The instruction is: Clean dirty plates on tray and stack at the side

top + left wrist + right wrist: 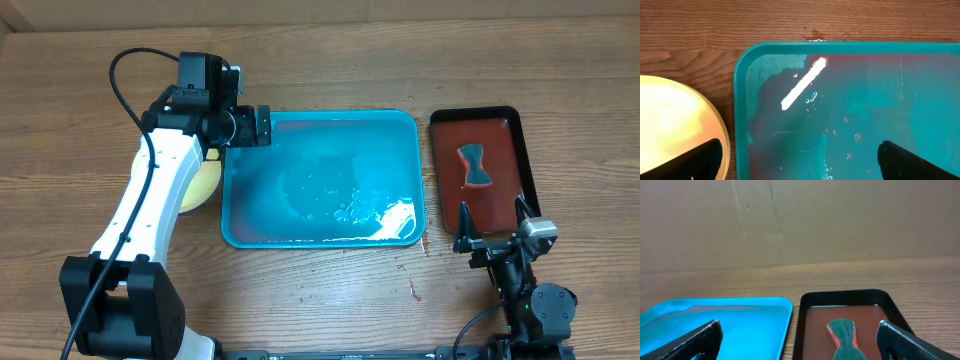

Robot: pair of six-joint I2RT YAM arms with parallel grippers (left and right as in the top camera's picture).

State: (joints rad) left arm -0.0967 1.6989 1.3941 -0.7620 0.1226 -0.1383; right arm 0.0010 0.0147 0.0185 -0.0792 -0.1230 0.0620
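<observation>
The turquoise tray (325, 235) lies mid-table, wet, with bubbles and a glare streak, no plate on it. It also shows in the left wrist view (742, 100) and the right wrist view (715, 315). A pale yellow plate stack (205, 185) sits on the table left of the tray, partly hidden under my left arm, and shows in the left wrist view (675, 125). My left gripper (262, 126) is open and empty over the tray's far left corner, its fingers straddling the tray's left rim (797, 162). My right gripper (492, 228) is open and empty near the table's front right.
A dark red, black-rimmed tray (505, 125) stands right of the turquoise tray and holds a green-and-orange sponge (474, 165), also seen in the right wrist view (844, 332). Red sauce specks mark the wood (413, 290) in front of the tray. A cardboard wall (790, 220) stands behind the table.
</observation>
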